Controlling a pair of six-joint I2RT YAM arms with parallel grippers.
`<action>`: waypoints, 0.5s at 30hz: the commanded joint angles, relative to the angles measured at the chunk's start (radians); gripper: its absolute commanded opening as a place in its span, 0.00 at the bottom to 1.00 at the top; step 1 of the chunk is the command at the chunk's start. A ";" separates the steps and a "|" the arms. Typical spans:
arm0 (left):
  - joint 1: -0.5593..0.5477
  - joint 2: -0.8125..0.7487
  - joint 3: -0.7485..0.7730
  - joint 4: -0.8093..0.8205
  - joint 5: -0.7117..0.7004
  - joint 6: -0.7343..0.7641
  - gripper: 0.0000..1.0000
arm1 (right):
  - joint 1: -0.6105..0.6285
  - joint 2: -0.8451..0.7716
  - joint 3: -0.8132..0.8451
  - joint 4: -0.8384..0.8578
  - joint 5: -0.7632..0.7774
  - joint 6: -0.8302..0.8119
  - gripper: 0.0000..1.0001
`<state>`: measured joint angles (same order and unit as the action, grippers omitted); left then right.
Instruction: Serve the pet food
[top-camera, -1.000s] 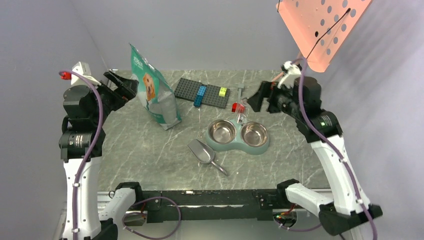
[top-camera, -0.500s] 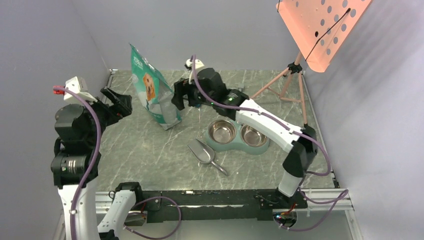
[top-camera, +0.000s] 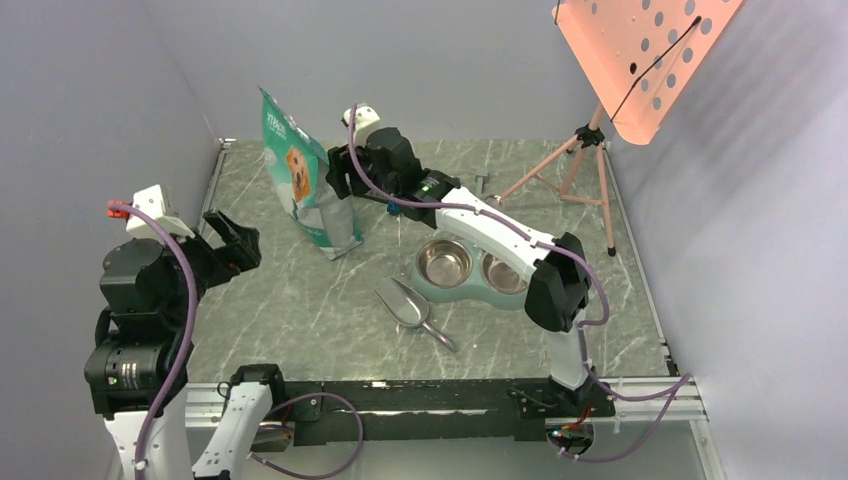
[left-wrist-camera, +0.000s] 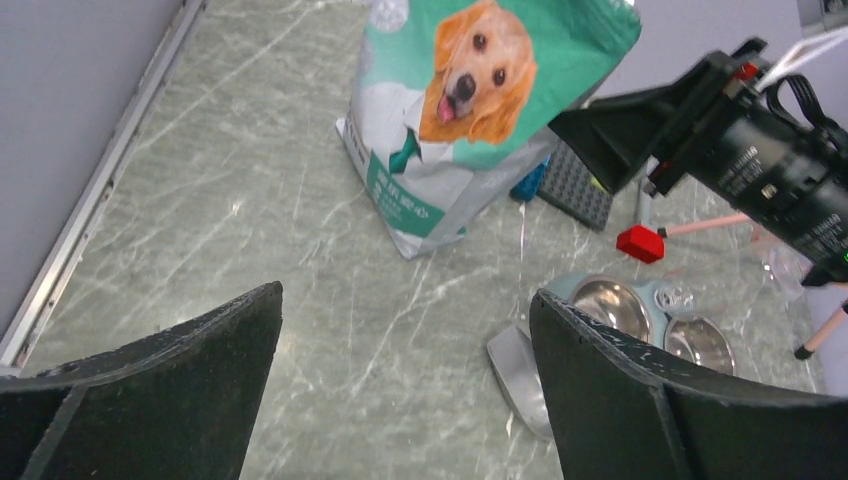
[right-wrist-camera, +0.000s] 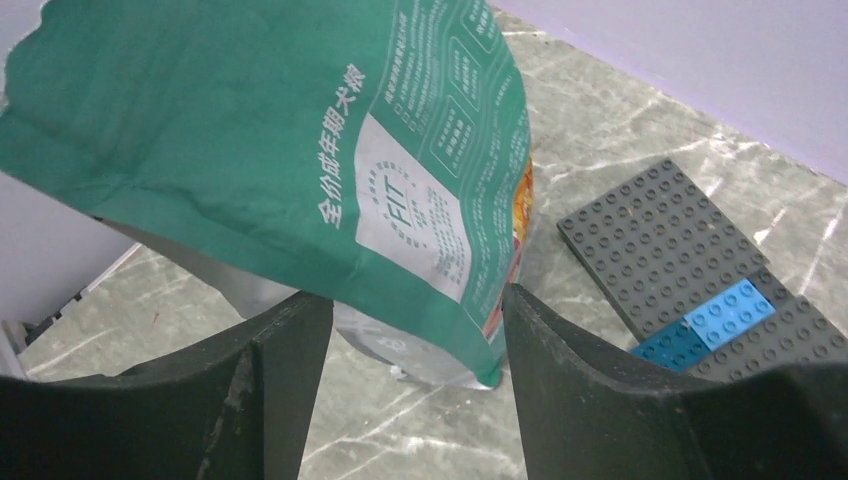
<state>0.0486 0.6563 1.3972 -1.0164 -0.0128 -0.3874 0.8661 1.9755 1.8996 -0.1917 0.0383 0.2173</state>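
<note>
Top view: the right arm (top-camera: 490, 225) covers part of the right-hand bowl of the twin bowl dish (top-camera: 432, 288) and nearly all of the studded baseplate (right-wrist-camera: 655, 250). Left wrist view: the frame edge cuts off the top of the pouch (left-wrist-camera: 470, 120), and a finger (left-wrist-camera: 620, 400) of the left gripper (left-wrist-camera: 405, 295) half hides the scoop (left-wrist-camera: 518, 365). The pouch's opaque wall conceals its contents throughout.

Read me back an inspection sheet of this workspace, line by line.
Surface: marbled table, nothing spilled seen.
Job's things: pet food pouch upright; no kibble visible; twin bowl dish empty; scoop lying empty.
Clutter: grey brick baseplate, red piece.
Hands: left hand open, holding nothing; right hand open at pouch.
Cables: purple cables along arms.
Surroundings: grey walls, pink tripod with perforated board.
</note>
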 joint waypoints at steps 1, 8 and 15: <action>-0.003 0.017 0.069 -0.196 0.034 -0.031 0.97 | 0.005 0.034 0.044 0.156 -0.073 -0.068 0.63; -0.003 0.082 0.157 -0.345 0.074 -0.144 0.96 | 0.007 0.115 0.116 0.198 -0.204 -0.049 0.48; -0.003 0.054 0.113 -0.257 0.160 -0.298 0.90 | 0.010 0.080 0.114 0.096 -0.234 0.018 0.00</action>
<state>0.0479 0.7277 1.5246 -1.3205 0.0818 -0.5728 0.8684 2.1059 1.9831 -0.0891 -0.1429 0.1841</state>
